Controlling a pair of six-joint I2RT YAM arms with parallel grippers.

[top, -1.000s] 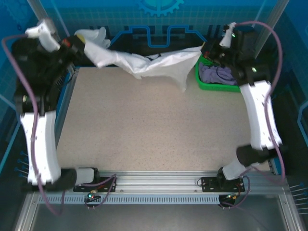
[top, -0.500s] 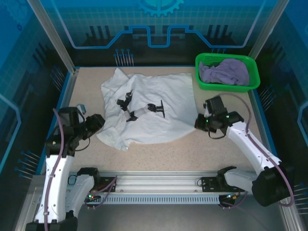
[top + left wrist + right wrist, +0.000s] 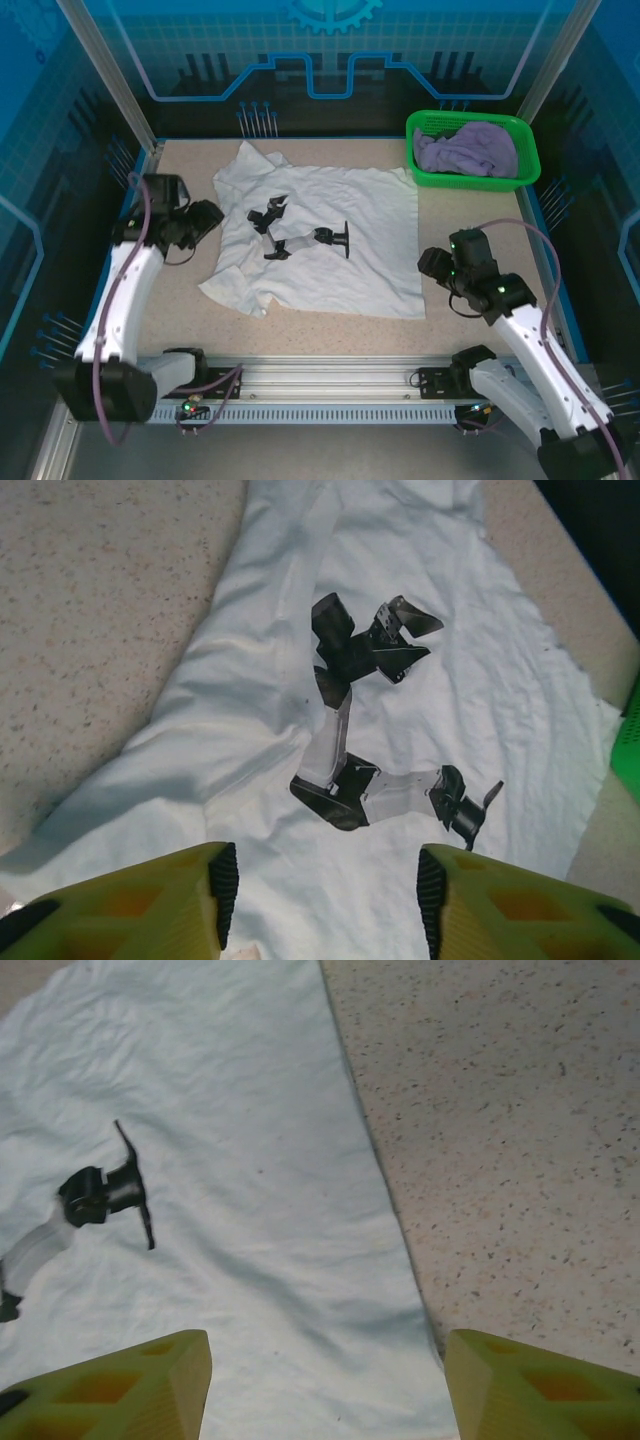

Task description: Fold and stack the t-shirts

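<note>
Left hand (image 3: 203,220) is hovering at the 9 o'clock edge of the white t-shirt (image 3: 330,255) in the top view, and the right hand (image 3: 433,264) is waiting at its 4 o'clock corner. Pinching matching edges together would likely be giving a square fold. The shirt is lying spread on the worktop (image 3: 480,230). The lavender t-shirt (image 3: 468,148) is sitting crumpled in the green basket (image 3: 465,181) at 1 o'clock.

From the left wrist, the fingers (image 3: 215,885) are standing spread and empty over rumpled cloth carrying black prints (image 3: 370,650); smoothing first seems wise.

From the right wrist, the hand is gaping wide over the shirt's straight side edge (image 3: 385,1200).
</note>
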